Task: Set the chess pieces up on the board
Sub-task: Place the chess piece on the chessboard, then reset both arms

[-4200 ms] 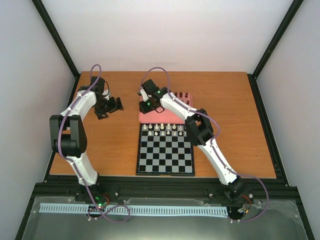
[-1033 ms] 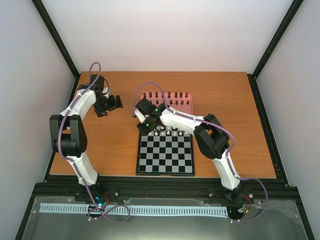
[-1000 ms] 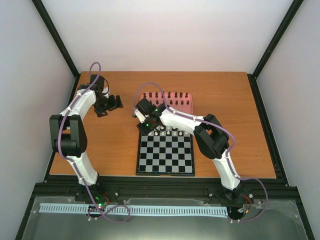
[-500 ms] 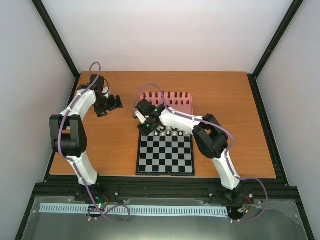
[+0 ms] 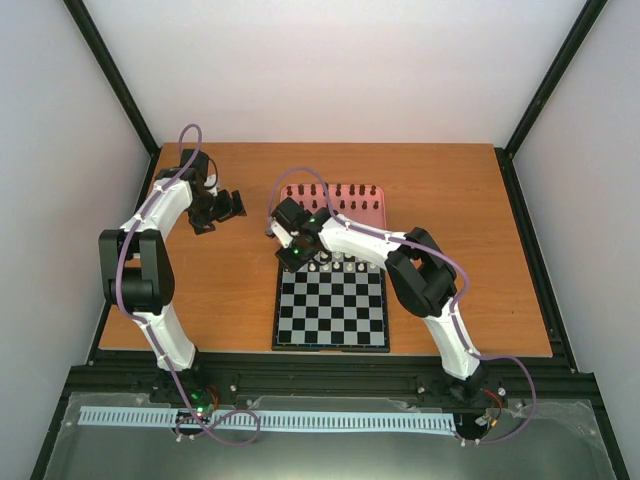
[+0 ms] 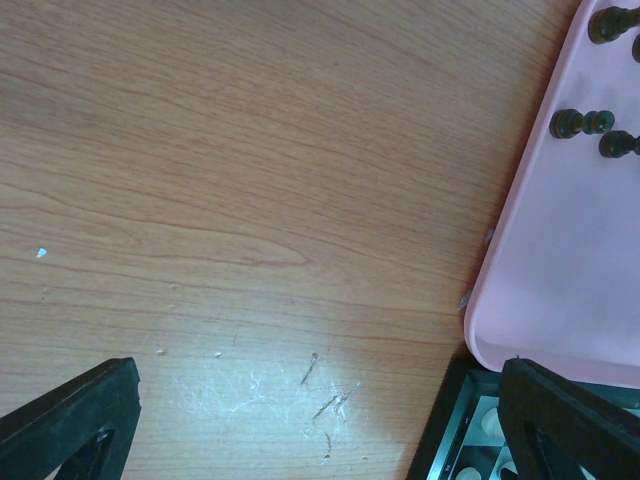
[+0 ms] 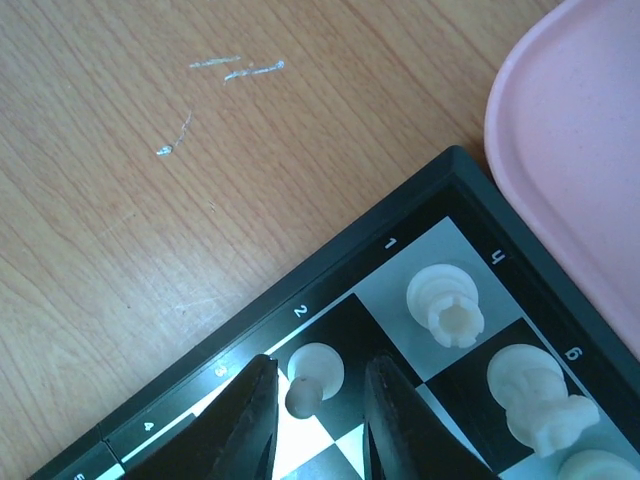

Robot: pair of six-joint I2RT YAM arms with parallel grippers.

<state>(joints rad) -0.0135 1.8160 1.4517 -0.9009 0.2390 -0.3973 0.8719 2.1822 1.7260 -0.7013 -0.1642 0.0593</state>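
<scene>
**Grippers.** The right gripper (image 7: 322,388) has its jaws narrowly apart on either side of a cream pawn (image 7: 316,374). The pawn stands on the dark square by the "2" marking, at the corner of the board (image 7: 345,258) nearest the tray (image 7: 575,150). A sliver of gap shows beside the pawn's head on each side. Lower down, I cannot tell whether the pads bear on the piece or stand clear of it. The left gripper (image 6: 320,430) is spread wide over the bare table (image 6: 250,200), holding nothing, well apart from the work.

**Hazards, as judged:**
1. The pawn appears to lean toward one finger, though the camera angle may account for this. If a pad clings as the gripper lifts away, the piece may tip or skid off its square.
2. The rook (image 7: 445,305) stands on the adjoining corner square, with the knight (image 7: 535,398) just beyond it. A sideways withdrawal could knock either.
3. The pawn sits close to the border. A nudge outward would put it on the frame.

**Containers.** The tray lies against or just beside the board's far edge; which of the two cannot be told. It holds dark pieces (image 6: 578,122) upright in rows. No cream piece is seen on it, though the right arm hides part of it. The board carries cream pieces (image 5: 338,264) along its far ranks only; its near ranks bear none
</scene>
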